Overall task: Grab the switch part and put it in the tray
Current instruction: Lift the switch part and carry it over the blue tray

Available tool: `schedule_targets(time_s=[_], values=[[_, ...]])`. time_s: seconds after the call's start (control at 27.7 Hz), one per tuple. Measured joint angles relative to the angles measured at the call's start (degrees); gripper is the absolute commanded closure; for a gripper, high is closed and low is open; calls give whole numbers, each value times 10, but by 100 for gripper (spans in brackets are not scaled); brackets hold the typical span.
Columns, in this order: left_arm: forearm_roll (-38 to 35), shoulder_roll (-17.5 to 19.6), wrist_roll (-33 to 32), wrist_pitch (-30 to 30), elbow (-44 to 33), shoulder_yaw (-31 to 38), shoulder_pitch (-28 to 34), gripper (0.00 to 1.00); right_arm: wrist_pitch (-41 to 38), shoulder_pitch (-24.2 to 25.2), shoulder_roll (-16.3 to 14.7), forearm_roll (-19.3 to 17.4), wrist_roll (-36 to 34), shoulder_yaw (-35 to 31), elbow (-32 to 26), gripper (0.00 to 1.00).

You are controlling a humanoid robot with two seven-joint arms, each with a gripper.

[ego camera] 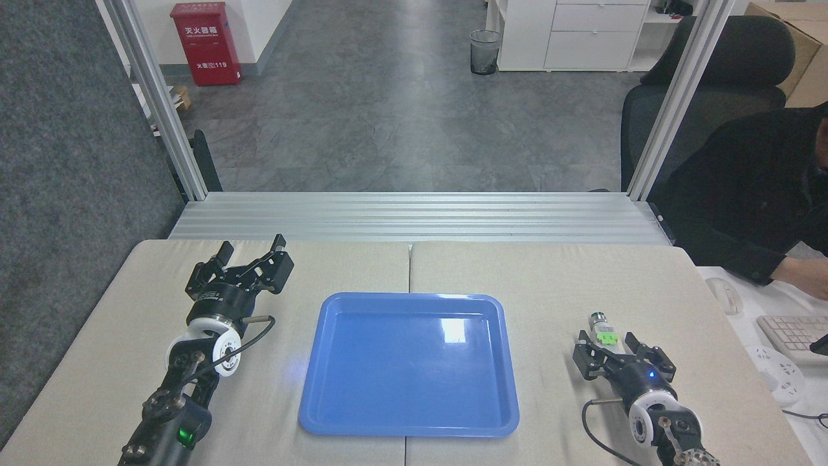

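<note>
Right claw (607, 345) low over the padded table (556, 272), prongs spread apart around the near end of the switch part (602, 332), no squeeze visible. Switch part flat on the pad, right of the blue tray (336, 401) and outside it, dark metal end pointing away. Left claw (251, 250) parked left of the tray, prongs apart, gripping nothing. Seated person (750, 194) at far right.

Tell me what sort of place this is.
Probably an office used as a robot test area: a padded table inside an aluminium frame, white drawer cabinets, an office chair, and a keyboard.
</note>
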Motion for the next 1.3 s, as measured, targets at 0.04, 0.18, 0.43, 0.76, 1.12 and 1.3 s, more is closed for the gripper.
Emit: schedule_targets(time_s=[0.04, 0.18, 0.43, 0.76, 1.12, 1.3], values=[[0, 0, 0, 0, 0, 0, 0, 0, 0, -1, 1, -1, 0, 2, 4, 55], [0, 0, 0, 0, 0, 0, 0, 0, 3, -4, 4, -19, -1, 7, 20, 86], [0, 0, 0, 0, 0, 0, 0, 0, 5, -10, 7, -68, -2, 12, 30, 97], [0, 0, 0, 0, 0, 0, 0, 0, 25, -21, 12, -97, 45, 14, -35, 100], [0, 0, 0, 0, 0, 0, 0, 0, 77, -11, 46, -40, 81, 120, -156, 100], [0, 0, 0, 0, 0, 0, 0, 0, 83, 15, 74, 7, 85, 184, -191, 100]])
